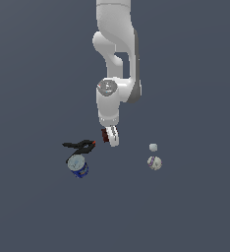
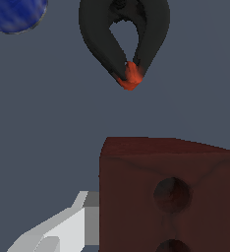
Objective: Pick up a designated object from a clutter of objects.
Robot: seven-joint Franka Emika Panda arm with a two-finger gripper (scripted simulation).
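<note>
The gripper (image 1: 111,137) has its fingers pinching the red-brown block (image 2: 168,197), one finger (image 2: 63,231) flat against its side; the block sits just right of the black clamp (image 1: 79,145).

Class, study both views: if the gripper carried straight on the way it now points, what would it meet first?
The gripper points down at the floor, with the red-brown block already between its fingers. Probably only bare floor lies beneath, though depth is unclear.

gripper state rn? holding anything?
Gripper: shut on the red-brown block; one finger shows against the block's side.
</note>
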